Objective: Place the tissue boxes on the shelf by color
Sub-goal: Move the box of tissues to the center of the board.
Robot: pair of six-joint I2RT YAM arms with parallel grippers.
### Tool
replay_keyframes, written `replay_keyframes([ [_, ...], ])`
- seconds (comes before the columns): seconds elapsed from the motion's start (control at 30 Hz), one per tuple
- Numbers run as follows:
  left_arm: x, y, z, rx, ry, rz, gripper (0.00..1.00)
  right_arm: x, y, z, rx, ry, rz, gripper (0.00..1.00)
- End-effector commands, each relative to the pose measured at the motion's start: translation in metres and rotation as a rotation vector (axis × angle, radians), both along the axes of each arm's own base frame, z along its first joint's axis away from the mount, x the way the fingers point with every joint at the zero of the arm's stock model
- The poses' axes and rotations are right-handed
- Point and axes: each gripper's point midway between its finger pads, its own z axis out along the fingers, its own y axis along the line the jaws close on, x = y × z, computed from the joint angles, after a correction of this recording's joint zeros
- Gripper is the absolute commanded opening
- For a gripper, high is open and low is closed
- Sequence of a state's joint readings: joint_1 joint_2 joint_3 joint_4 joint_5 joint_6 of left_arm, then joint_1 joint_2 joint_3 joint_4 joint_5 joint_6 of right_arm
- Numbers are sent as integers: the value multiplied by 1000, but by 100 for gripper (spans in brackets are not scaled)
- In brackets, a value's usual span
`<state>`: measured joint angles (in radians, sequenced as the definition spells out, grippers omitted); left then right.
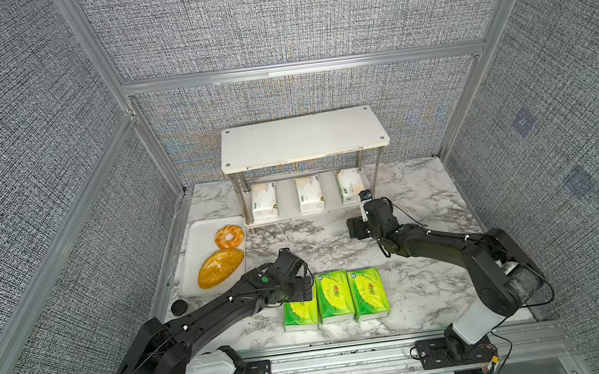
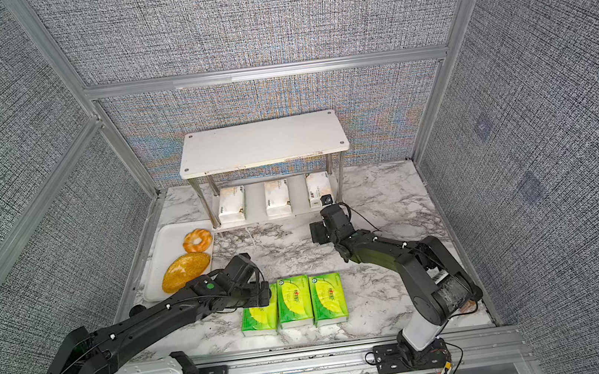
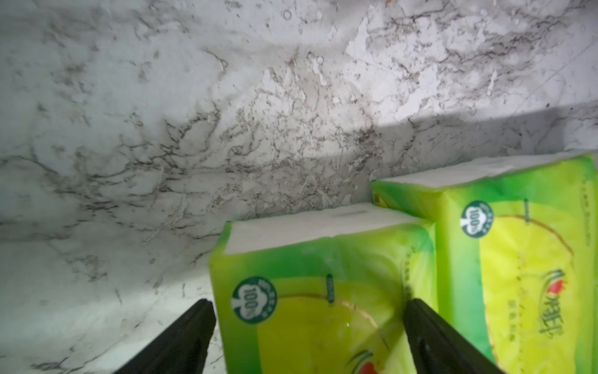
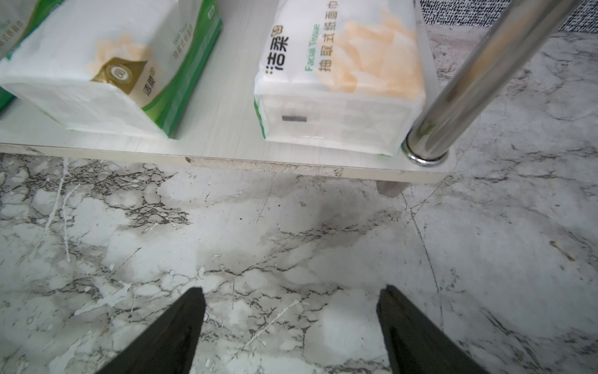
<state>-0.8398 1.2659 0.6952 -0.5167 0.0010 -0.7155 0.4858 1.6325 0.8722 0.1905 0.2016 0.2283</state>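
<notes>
The left fingers [image 3: 181, 340] are wide apart over one green tissue pack [image 3: 307, 285] on the bench [image 3: 161, 129]. Its neighbour pack [image 3: 517, 259] touches it, so a finger could drag both. Farther off, the right fingers [image 4: 168, 333] are wide and empty, near the shelf [image 4: 226, 142] with white packs [image 1: 308, 194].

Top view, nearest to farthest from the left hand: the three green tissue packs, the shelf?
1. Left green pack, directly under the left hand.
2. Middle green pack, next over.
3. Right green pack, row's far end.
4. Shelf, at the back.
</notes>
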Motion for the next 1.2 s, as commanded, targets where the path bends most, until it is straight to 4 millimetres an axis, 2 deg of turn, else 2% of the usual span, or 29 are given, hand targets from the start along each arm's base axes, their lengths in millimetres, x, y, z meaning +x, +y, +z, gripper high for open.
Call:
replay_keyframes([
  [0.0, -9, 1, -9, 5, 42, -8, 96, 4, 2, 5, 12, -17, -3, 89],
  [0.1, -8, 3, -16, 18, 44, 7, 95, 5, 2, 6, 12, -19, -2, 89],
  [0.2, -1, 5, -22, 39, 23, 39, 89, 4, 1, 5, 11, -17, -3, 89],
  [0.33, 15, 11, -28, 104, -29, 85, 83, 5, 1, 4, 10, -13, -2, 89],
  [0.5, 43, 8, -27, 152, -94, 107, 82, 5, -1, 5, 9, -13, -3, 89],
  [0.83, 101, -4, -12, 148, -184, 171, 84, 0, -2, 8, 16, -14, 8, 89],
  [1.03, 126, -7, 9, 160, -238, 184, 88, -3, 2, 11, 40, -14, 29, 89],
  [1.17, 135, -7, 27, 168, -265, 185, 93, -8, 8, 11, 59, -1, 60, 89],
])
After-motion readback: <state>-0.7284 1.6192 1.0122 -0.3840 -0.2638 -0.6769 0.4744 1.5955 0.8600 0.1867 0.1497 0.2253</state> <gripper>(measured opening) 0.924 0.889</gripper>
